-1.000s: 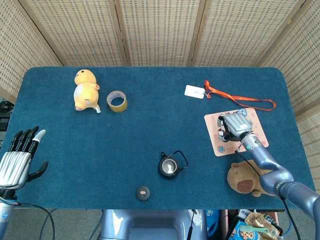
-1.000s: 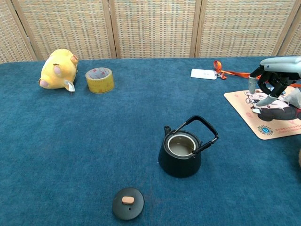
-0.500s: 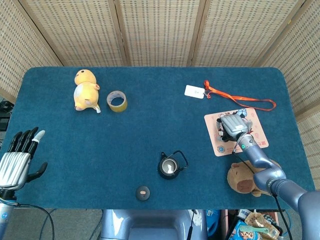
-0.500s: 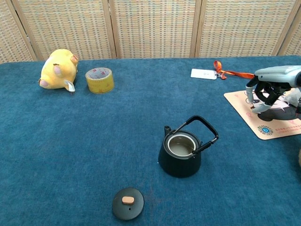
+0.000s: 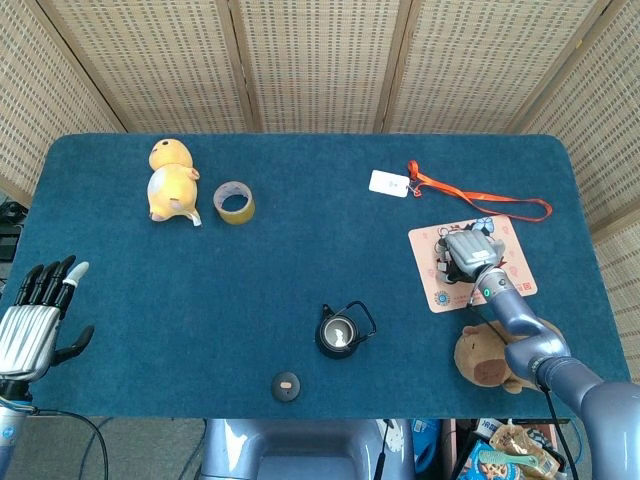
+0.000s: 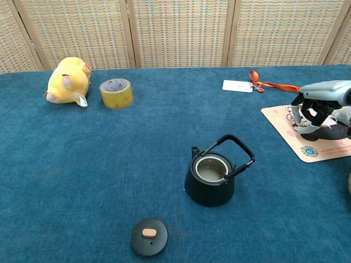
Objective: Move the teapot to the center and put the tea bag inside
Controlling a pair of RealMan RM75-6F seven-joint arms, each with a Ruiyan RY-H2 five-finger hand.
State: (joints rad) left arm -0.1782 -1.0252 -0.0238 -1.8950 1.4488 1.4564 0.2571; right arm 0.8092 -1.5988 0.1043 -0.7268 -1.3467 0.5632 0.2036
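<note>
head view: the right hand is seen over the printed mat at the table's right; compared with half a second ago it is shifted slightly right. fingers are curled downward; whether anything is pinched cannot be told. the tea bag is not made out; it is presumably under the hand. the teapot stands open near the front centre, its lid lying apart in front of it. the left hand is held idle at the left edge, fingers apart, empty.

chest view: the right hand is now lower, fingertips touching or nearly touching the mat. a grasp of the tea bag is judged in progress; the teapot appears already placed.
</note>
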